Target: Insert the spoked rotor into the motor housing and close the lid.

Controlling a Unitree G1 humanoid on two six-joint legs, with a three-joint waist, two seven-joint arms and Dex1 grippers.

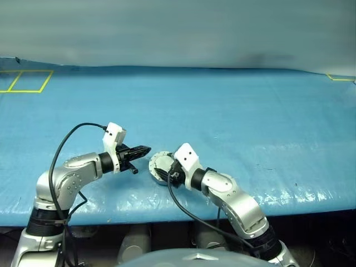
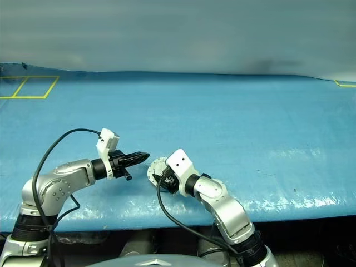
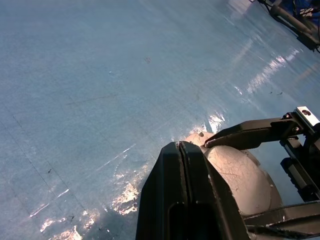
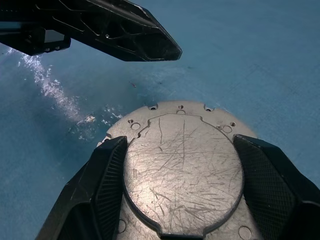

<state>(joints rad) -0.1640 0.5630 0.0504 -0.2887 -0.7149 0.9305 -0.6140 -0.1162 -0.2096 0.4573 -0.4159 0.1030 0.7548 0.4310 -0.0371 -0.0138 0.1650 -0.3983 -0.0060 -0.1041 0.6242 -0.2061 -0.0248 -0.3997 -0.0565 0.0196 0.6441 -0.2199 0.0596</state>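
Clearly the right gripper (image 4: 182, 192) is clamped around the lid-down motor housing (image 4: 182, 165); beside the housing, the left gripper (image 1: 146, 149) hovers with fingers together, and a nudge could dislodge it.

Robot lab, blue-sheeted table (image 1: 233, 111), yellow tape marks (image 1: 26, 81)

Motor housing (image 1: 160, 165) near worktop (image 1: 233, 122) front edge, lid (image 4: 182, 170) on, between right pincer (image 4: 180, 185) fingers. Left pincer (image 1: 146, 149) just to its left, apart.
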